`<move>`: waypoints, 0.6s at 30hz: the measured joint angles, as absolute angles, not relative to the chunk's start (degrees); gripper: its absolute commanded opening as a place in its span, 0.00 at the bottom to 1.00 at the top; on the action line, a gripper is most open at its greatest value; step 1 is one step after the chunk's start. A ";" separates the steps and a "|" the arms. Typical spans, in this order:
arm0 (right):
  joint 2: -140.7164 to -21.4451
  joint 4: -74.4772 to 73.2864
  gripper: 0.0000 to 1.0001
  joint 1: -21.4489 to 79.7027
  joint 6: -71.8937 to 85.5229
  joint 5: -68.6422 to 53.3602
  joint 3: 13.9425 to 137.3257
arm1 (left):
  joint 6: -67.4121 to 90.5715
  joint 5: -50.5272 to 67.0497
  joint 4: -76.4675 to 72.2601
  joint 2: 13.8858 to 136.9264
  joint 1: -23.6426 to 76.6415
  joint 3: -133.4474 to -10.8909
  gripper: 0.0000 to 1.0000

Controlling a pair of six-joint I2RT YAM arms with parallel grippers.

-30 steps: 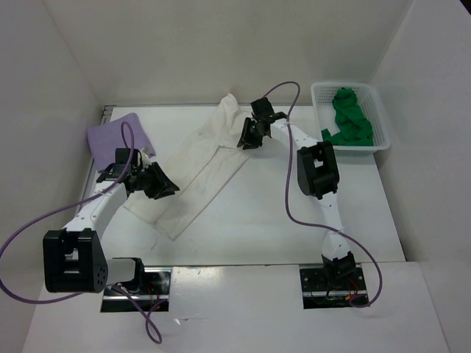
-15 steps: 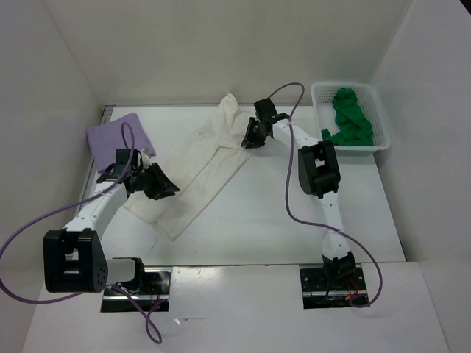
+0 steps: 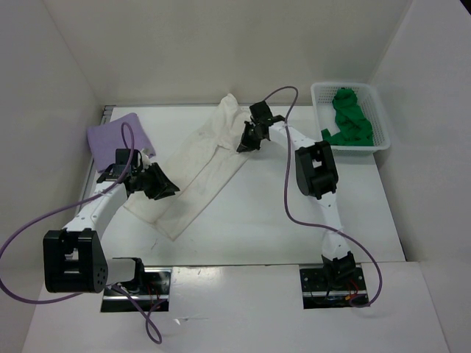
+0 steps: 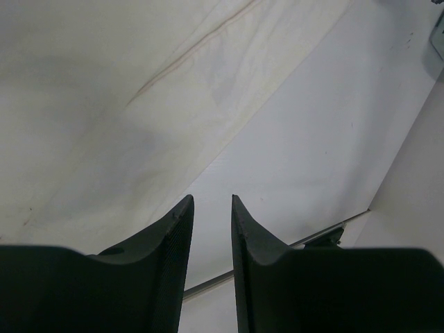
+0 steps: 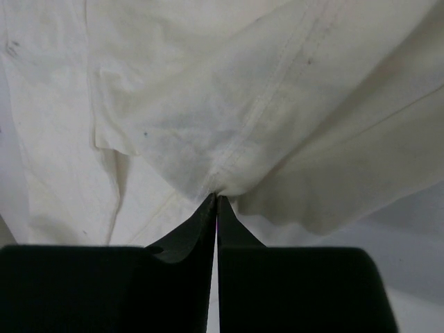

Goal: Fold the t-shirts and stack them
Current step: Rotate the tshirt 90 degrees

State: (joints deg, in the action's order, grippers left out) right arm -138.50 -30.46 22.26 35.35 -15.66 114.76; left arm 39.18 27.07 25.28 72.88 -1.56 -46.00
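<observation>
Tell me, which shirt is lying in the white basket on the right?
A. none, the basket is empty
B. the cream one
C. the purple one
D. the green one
D: the green shirt lies bunched in the white basket, while the purple shirt and the cream shirt are out on the table.

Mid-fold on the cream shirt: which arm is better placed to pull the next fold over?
Right. The right tool is shut on a bunched edge of the cream shirt, so it looks ready to lift. The left tool stands open by the shirt's other end, gripping nothing.
</observation>
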 measured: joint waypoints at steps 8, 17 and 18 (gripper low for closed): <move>-136.97 -31.16 0.02 22.41 35.53 -15.68 111.68 | 39.18 27.18 25.23 72.88 -1.56 -46.00 0.36; -131.59 -31.27 0.02 22.41 36.03 -17.76 103.50 | 39.20 27.42 24.84 73.23 -1.56 -46.81 0.36; -131.33 -31.18 0.03 22.41 36.21 -18.44 103.00 | 39.20 27.57 24.80 73.49 -1.56 -47.31 0.36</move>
State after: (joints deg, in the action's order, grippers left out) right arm -131.33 -31.18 22.41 36.21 -18.44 103.00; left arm 39.20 27.57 24.80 73.49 -1.56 -47.31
